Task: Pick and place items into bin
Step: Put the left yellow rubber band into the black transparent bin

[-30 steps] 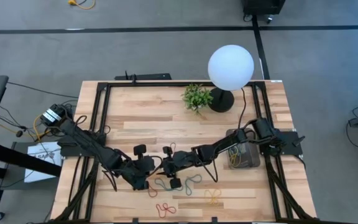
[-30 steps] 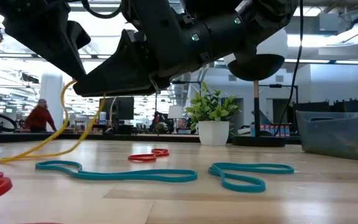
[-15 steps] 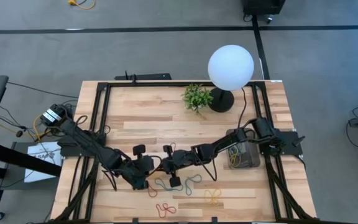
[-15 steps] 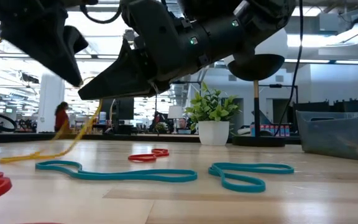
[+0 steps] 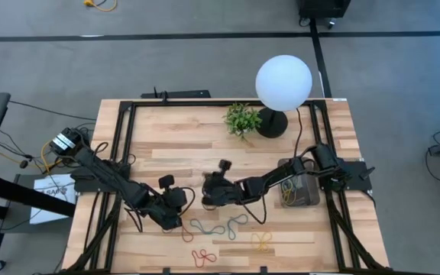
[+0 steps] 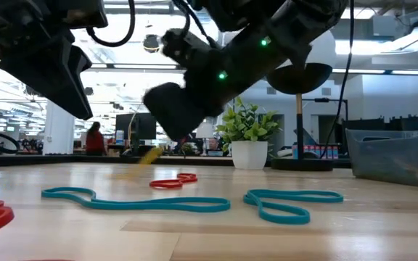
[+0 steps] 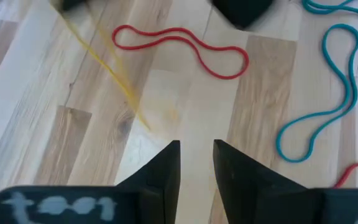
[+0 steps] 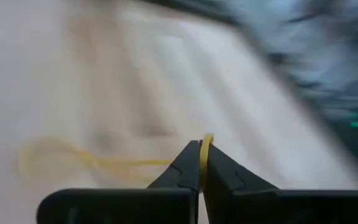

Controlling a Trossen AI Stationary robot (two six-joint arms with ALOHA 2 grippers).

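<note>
Two arms: both reach over the middle front part of the wooden table, close to each other.
Right gripper: its two fingers are pressed together on a yellow band. One end of the band stands up between the tips, and the rest hangs out over the wood. In the high view this gripper is near the table's middle.
Left gripper: its jaws stand a little apart and nothing is between them. It points down at bare wood. In the high view it is just beside the right gripper, nearer the table's front edge.
Yellow band, left wrist view: a blurred yellow line crosses the wood ahead of the left fingers, not touching them.
Red band: it lies flat as a long squiggle, beyond the left gripper.
Teal bands: one lies beside the red one. In the low view two teal loops lie flat at the front.
Other bands: a red one and a yellow one lie near the front edge.
Bin: the dark tub stands at the table's right side, under the right arm, well apart from both grippers. Some yellowish bands seem to lie inside.
Plant: it stands at the back, just beside the black lamp base.
</note>
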